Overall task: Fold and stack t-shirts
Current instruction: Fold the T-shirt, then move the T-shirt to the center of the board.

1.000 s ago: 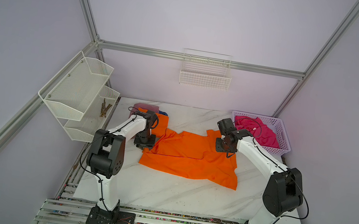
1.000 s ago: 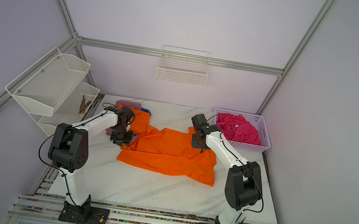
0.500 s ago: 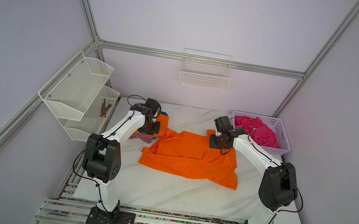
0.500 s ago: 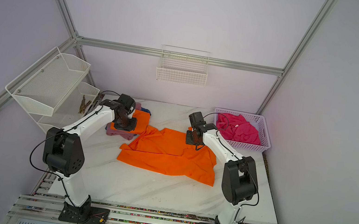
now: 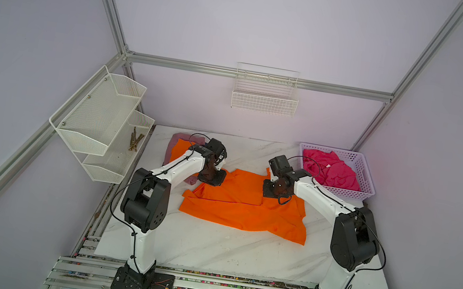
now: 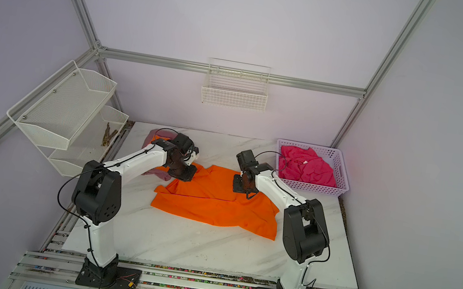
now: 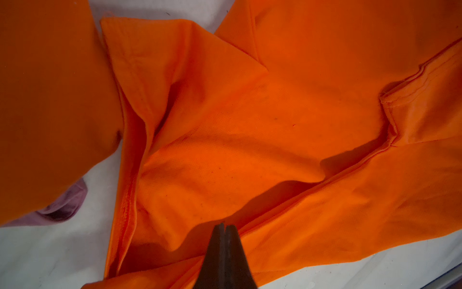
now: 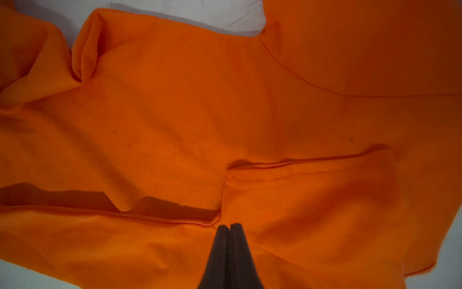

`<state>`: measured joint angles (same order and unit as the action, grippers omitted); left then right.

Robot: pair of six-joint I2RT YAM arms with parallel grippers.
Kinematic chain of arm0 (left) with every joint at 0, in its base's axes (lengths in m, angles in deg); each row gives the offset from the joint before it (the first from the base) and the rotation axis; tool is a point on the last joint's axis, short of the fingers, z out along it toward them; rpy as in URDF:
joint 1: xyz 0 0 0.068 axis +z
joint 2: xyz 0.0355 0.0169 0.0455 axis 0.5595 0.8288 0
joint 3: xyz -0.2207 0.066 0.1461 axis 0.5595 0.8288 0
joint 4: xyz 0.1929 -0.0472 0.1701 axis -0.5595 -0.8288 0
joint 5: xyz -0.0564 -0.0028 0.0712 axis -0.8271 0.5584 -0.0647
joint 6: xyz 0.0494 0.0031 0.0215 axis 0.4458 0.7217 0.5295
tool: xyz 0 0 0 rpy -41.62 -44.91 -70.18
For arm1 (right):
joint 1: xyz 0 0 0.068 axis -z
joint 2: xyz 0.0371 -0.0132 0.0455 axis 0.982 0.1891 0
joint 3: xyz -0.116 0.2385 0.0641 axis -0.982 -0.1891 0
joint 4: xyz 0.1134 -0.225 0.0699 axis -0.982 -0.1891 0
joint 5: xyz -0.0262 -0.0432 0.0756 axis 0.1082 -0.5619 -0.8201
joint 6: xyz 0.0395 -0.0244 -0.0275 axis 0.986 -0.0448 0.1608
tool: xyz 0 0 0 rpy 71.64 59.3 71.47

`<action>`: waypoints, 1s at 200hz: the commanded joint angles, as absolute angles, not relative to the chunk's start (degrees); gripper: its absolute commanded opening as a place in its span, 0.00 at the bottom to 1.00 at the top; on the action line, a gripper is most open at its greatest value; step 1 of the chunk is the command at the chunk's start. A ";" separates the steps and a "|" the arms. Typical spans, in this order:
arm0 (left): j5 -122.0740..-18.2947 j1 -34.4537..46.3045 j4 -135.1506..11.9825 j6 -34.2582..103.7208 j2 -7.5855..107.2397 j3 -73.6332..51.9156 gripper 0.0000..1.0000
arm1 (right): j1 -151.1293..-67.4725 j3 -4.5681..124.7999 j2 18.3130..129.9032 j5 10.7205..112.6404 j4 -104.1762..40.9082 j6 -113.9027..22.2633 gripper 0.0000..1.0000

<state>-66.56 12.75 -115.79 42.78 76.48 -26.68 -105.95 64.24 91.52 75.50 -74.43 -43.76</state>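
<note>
The orange t-shirt is lying spread across the middle of the table. The left gripper, jaws clenched together, is holding its tips above the shirt's left side; the right gripper, likewise clenched, is touching a hem at the far right corner. Whether either is pinching cloth cannot be told.

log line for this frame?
left claw shut over spread orange t-shirt | right claw shut over it | pinch unclear | hot pink t-shirt in basket
</note>
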 commanded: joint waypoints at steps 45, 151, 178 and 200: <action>-60.30 12.73 -114.54 42.77 79.68 -25.07 0.00 | -106.17 60.86 92.44 77.43 -72.13 -41.59 0.00; -57.65 12.67 -112.46 41.26 82.19 -22.39 0.00 | -106.14 58.07 94.08 77.89 -69.94 -41.63 0.00; -57.51 12.67 -111.78 40.20 83.18 -21.10 0.00 | -106.17 57.92 95.18 77.81 -70.21 -40.93 0.00; -57.86 12.67 -111.13 40.09 84.15 -19.78 0.00 | -106.15 57.66 95.63 77.99 -70.37 -40.65 0.00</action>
<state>-57.88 12.72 -112.38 41.14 82.88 -21.46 -105.99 58.37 94.71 77.17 -71.11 -41.45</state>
